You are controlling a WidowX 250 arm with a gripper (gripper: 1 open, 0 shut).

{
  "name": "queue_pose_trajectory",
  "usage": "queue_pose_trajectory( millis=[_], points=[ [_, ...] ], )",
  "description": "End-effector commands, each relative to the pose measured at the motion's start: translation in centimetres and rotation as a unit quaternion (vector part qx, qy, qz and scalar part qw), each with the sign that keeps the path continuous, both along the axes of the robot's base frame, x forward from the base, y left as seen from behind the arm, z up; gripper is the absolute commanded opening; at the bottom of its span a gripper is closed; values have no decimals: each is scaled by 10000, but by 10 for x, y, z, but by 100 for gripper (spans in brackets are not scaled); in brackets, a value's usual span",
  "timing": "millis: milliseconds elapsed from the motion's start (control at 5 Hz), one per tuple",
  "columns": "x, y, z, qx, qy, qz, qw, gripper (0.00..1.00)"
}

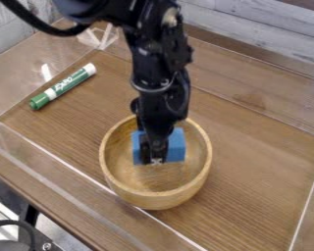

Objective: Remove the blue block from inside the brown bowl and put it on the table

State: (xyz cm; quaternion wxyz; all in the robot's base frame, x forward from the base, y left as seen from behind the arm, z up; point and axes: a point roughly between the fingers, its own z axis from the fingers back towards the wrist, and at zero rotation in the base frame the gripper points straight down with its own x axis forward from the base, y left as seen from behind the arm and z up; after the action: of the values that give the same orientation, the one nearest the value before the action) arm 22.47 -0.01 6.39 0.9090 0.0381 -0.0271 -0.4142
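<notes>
The brown bowl stands on the table near its front edge. Pointing straight down into the bowl, my gripper is shut on the blue block. The block shows on both sides of the black fingers and hangs slightly above the bowl's floor, still within the rim. The arm rises from the gripper toward the top of the view and hides the back part of the bowl's rim.
A green-and-white marker lies on the table to the left of the bowl. Low clear acrylic walls border the tabletop at the front and sides.
</notes>
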Motion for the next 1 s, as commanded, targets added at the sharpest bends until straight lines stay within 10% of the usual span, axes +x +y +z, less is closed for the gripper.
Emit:
queue_pose_trajectory(
  millis=[0,600,800],
  points=[
    [14,5,33,152,-453,132,9988,0],
    [27,40,93,739,-1165,436,9895,0],
    [16,28,90,759,-1238,303,9889,0]
  ],
)
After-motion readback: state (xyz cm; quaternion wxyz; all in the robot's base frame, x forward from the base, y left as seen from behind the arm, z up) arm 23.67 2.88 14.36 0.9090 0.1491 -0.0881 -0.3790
